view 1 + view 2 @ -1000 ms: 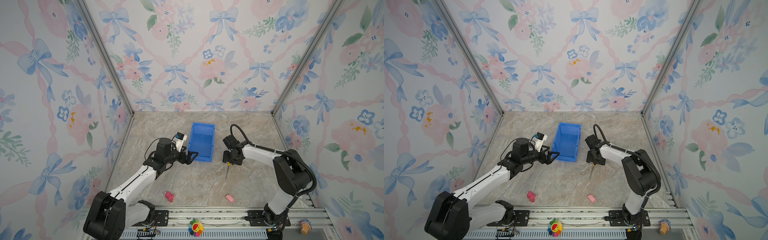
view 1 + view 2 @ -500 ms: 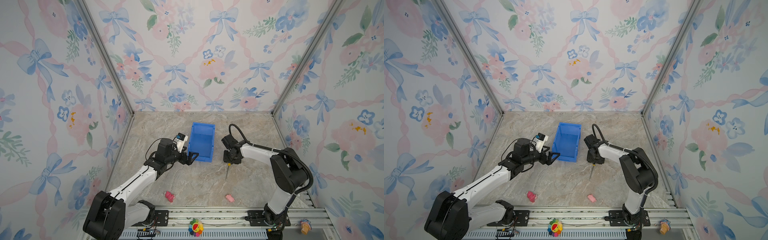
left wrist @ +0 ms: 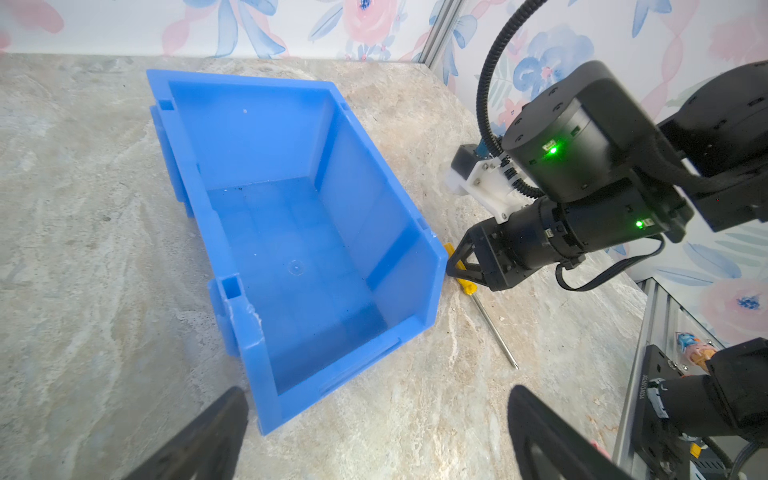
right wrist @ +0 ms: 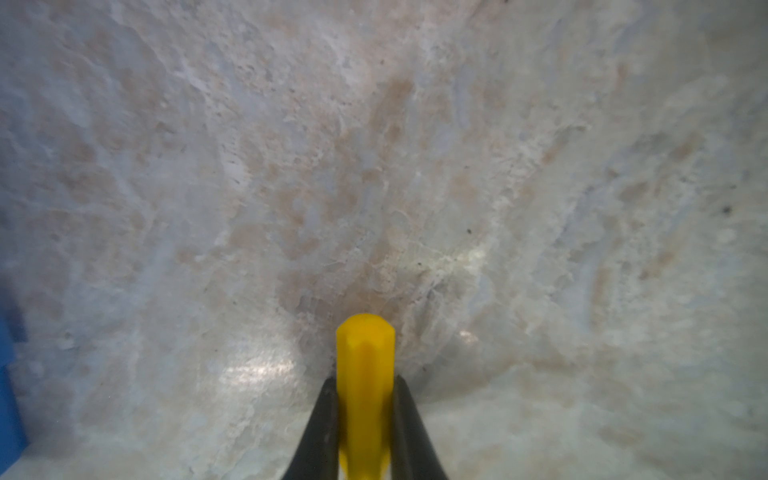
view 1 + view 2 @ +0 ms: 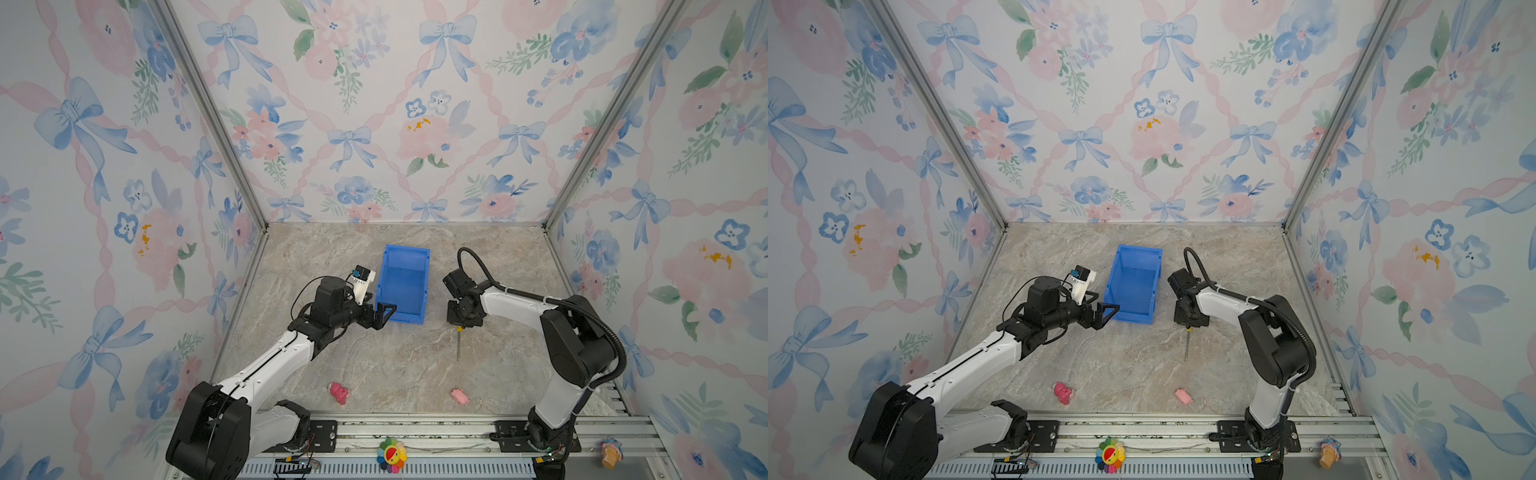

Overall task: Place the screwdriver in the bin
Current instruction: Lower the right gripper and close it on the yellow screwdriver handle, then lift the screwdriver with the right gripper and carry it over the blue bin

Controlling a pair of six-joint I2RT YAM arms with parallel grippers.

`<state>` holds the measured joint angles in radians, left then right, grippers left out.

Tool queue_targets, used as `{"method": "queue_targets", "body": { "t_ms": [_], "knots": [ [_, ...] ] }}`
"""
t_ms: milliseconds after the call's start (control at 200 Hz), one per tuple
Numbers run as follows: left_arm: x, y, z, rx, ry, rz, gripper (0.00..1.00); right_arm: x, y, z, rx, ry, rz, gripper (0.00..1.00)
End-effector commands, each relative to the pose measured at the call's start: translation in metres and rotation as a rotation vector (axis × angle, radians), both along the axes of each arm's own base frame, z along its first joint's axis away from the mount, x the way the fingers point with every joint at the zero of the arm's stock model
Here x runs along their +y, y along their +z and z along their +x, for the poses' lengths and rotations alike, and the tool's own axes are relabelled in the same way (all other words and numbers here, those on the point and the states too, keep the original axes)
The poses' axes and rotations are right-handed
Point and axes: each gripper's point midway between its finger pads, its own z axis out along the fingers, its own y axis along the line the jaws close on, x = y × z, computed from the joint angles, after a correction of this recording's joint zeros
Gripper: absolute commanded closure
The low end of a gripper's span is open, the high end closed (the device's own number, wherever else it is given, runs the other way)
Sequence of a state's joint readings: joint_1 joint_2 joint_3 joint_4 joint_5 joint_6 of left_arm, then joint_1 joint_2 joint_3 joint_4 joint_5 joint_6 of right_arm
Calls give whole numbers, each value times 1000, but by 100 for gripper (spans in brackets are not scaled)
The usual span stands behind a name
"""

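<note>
The right end effector [image 5: 462,321] is clenching the screwdriver [image 5: 458,345] on the bench [image 5: 374,365], beside the bin [image 5: 401,286].
Nearest to me a darker pink toy [image 5: 339,392] and a paler pink toy [image 5: 460,396] are lying apart by the front edge. Behind them the thin shaft is resting on the bench, tip pointing towards me, and the black jaws are pressing both sides of the yellow handle. The left end effector [image 5: 377,306] is hovering released, fingers [image 3: 199,440] wide apart, at the low front lip of the blue bin, which is standing furthest back.
</note>
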<state>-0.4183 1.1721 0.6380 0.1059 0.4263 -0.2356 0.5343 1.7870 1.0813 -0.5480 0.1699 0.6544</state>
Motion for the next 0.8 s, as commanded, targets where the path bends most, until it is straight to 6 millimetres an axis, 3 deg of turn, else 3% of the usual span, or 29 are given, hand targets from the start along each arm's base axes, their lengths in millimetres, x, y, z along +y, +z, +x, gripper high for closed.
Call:
{"method": "queue_targets", "body": {
  "t_ms": [0, 240, 450, 480, 795],
  "knots": [
    [0, 9, 4, -43, 3, 8, 2, 0, -1, -3, 6, 10, -23, 89],
    [4, 8, 2, -52, 20, 16, 2, 5, 16, 1, -52, 18, 8, 97],
    [15, 13, 1, -104, 65, 37, 2, 13, 50, 2, -102, 53, 34, 100],
    [17, 15, 1, -114, 72, 41, 2, 14, 64, 2, -129, 57, 49, 100],
    [30, 4, 3, -111, 128, 75, 2, 30, 132, 3, -236, 74, 121, 100]
  ]
}}
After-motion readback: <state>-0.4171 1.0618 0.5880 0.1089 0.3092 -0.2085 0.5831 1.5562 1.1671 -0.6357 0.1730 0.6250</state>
